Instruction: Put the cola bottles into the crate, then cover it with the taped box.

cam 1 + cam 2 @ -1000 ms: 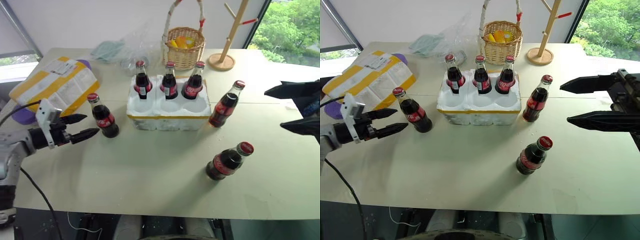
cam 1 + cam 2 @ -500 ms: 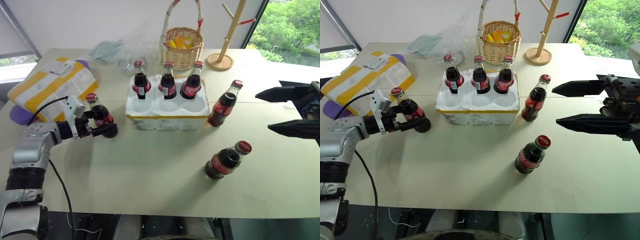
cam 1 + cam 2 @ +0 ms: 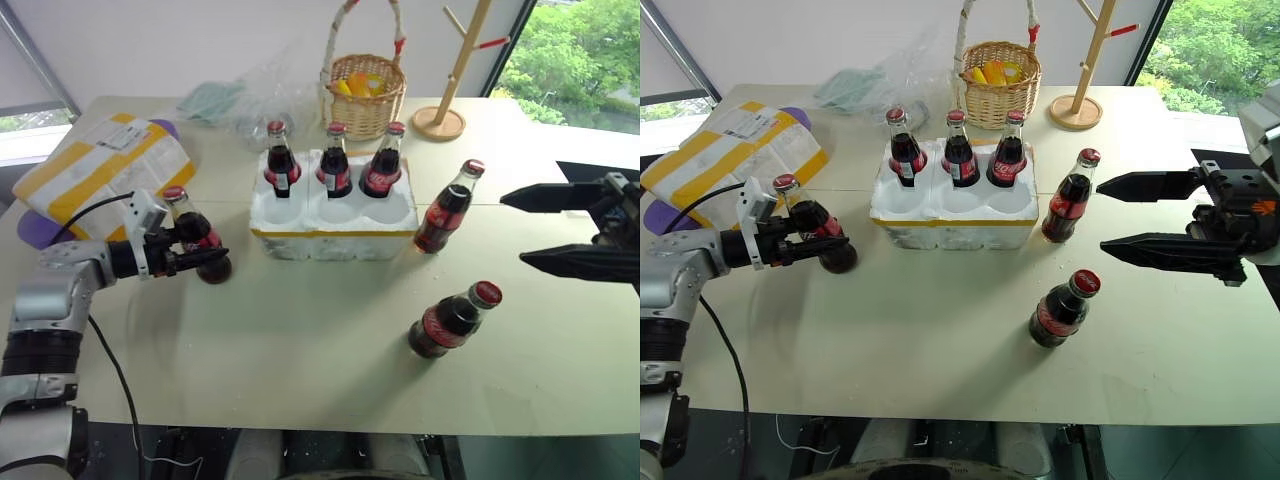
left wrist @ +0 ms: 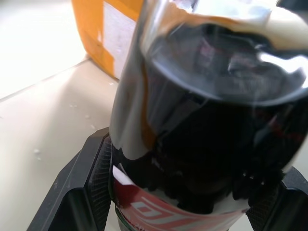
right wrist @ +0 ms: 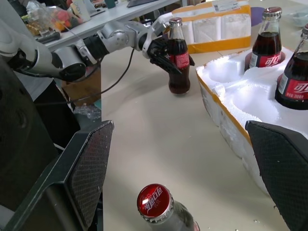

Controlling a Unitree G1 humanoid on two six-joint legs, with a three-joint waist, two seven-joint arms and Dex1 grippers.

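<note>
My left pincer has its two fingers closed around the label band of a cola bottle, one finger on each side, as my left wrist view confirms. That bottle stands on the surface, its long axis nearly upright with the red cap tipped a little back toward my arm. Just past the pincer's tips sits the crate, a low white foam block with a yellow band. Its far row carries three upright bottles, caps up; the near row of wells is empty. Behind the pincer, on my arm's outer side, lies the taped box, flat, with its label facing up.

My right pincer hangs spread wide with nothing between the fingers, pointing across toward the crate. Just off its tips stands another bottle, upright beside the crate's end. Nearer me and below the pincer's fingers stands one more bottle well apart from the crate, its cap pointing up.
</note>
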